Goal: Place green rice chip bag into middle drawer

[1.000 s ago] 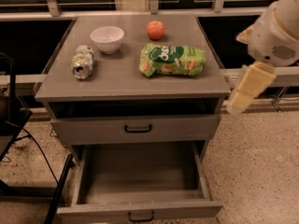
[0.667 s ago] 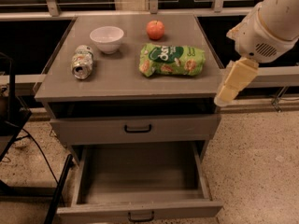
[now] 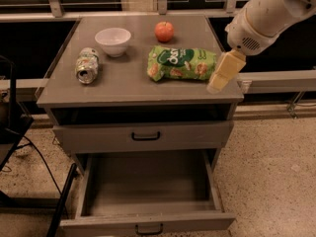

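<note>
The green rice chip bag [image 3: 181, 63] lies flat on the cabinet top, right of centre, its long side running left to right. My gripper [image 3: 217, 82], cream-coloured on a white arm, hangs just past the bag's right end, near the top's right front corner. It holds nothing. The middle drawer [image 3: 148, 184] is pulled open below. It is a bare grey tray with a black handle on its front panel.
A white bowl [image 3: 113, 40], a red apple [image 3: 164, 31] and a crushed soda can [image 3: 87, 65] sit on the cabinet top [image 3: 123, 88]. The drawer above [image 3: 143, 136] is closed. Black gear and cables [image 3: 12, 132] stand at the left. A railing runs behind.
My arm has swung left and toward the cabinet, bringing the gripper from beside the cabinet's right edge to the bag's right end. The bag and drawers have not moved.
</note>
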`<act>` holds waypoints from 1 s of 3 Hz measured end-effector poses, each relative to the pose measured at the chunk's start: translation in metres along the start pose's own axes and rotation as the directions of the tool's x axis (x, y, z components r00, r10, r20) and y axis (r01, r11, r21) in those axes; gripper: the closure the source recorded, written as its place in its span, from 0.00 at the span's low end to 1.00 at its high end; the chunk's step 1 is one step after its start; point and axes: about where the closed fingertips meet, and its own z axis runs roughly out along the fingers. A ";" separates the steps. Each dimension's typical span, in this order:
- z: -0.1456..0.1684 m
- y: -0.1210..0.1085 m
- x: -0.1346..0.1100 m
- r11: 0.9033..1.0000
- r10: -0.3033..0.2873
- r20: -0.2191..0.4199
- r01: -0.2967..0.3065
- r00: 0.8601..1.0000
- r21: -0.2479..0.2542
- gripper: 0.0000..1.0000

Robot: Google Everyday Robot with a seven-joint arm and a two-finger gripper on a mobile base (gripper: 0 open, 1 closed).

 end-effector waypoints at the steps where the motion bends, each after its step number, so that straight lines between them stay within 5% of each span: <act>1: 0.012 -0.015 0.007 1.000 -0.007 -0.005 0.007 1.000 0.025 0.00; 3: 0.048 -0.051 0.003 1.000 0.003 0.025 -0.004 1.000 0.014 0.00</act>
